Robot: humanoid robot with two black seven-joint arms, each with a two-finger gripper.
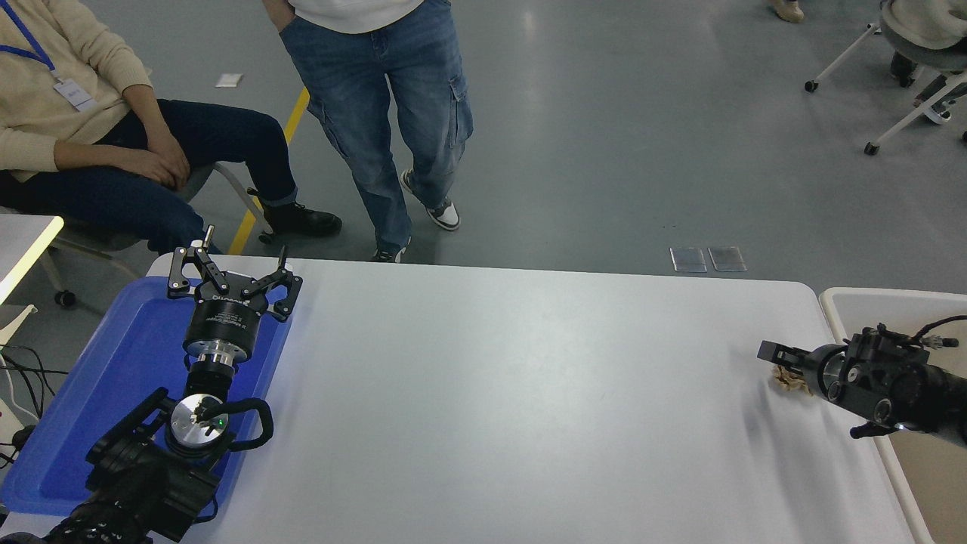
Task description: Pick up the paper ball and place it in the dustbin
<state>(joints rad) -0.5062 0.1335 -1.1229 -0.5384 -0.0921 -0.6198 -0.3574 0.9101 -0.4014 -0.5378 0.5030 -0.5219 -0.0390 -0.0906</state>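
The tan-brown paper ball (784, 377) lies on the white table (514, 393) near its right edge. Only a small wrinkled part of it shows; the rest is hidden behind my right gripper (778, 361). That gripper comes in low from the right edge and sits over and against the ball. I cannot see whether it is open or shut. The dustbin (829, 306), with a white rounded rim and a beige inside, stands just right of the table, under my right arm. My left gripper (230, 276) is parked open and empty over the blue tray.
A blue flat tray (113, 378) lies at the table's left end under my left arm. A person in jeans stands at the far edge (393, 136). Another person sits at the far left (113, 166). Wheeled chairs stand at the far right.
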